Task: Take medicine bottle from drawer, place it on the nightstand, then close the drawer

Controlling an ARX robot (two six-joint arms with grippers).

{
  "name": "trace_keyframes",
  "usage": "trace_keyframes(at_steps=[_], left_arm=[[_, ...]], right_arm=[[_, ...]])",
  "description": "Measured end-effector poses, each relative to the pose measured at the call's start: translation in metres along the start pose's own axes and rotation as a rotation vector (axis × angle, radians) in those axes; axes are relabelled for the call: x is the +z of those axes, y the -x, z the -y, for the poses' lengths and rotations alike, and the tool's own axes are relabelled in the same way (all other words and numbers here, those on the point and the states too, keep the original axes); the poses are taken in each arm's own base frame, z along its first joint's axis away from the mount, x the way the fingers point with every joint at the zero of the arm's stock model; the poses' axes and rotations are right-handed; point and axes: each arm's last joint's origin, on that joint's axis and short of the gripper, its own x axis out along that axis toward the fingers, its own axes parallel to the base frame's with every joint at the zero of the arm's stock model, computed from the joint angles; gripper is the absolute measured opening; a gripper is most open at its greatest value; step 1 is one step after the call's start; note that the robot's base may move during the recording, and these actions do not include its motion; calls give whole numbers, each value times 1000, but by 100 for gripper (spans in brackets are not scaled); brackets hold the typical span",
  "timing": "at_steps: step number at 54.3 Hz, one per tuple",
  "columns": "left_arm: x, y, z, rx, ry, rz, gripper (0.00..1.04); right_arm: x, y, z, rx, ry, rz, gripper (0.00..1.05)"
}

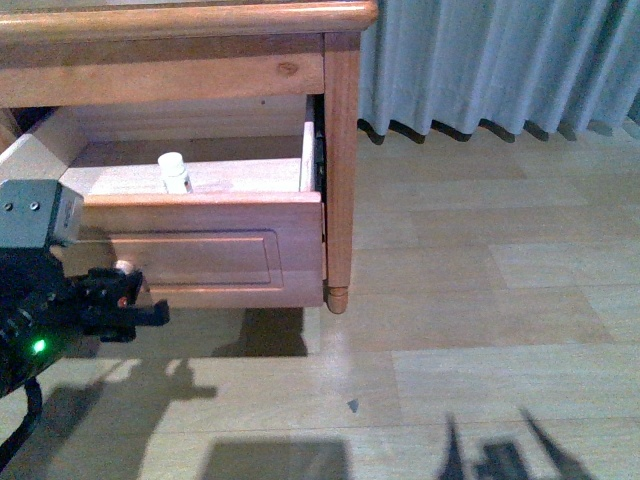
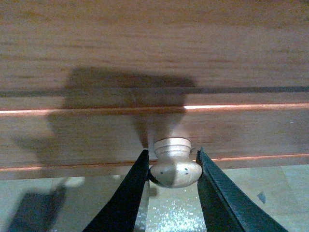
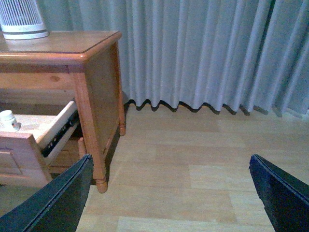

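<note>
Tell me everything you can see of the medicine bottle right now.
The medicine bottle is small, white, plastic by its look, with a white cap and a pale label. It stands upright inside the open drawer, on its pale wood floor close behind the front panel. Only the drawer touches it.

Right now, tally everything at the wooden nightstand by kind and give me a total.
Small white plastic medicine bottle: 1
Honey-brown wooden drawers: 2, the open drawer and the shut drawer
Round wooden knob in view: 1
White ribbed tower appliance: 1
Total: 5
</note>
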Motion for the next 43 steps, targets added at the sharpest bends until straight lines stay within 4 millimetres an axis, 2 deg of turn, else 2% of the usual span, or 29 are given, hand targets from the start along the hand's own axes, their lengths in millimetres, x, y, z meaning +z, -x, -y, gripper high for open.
trace_keyframes(at_steps=[19,23,25,29,38,43], left_arm=[[-30,39,14,-13,30,-14,27],[-37,47,15,-10,45,-49,38],[-53,59,15,-2,59,-141,47],[-60,70,15,3,74,-186,58],[-40,78,16,-7,109,-144,84],[-27,90,14,-20,125,-140,99]], right_arm=[[0,0,0,0,0,0,98],[0,0,0,0,0,0,98],[0,0,0,0,0,0,98],[0,0,0,0,0,0,98],[0,0,0,1,0,0,98],[0,0,0,1,0,0,98]])
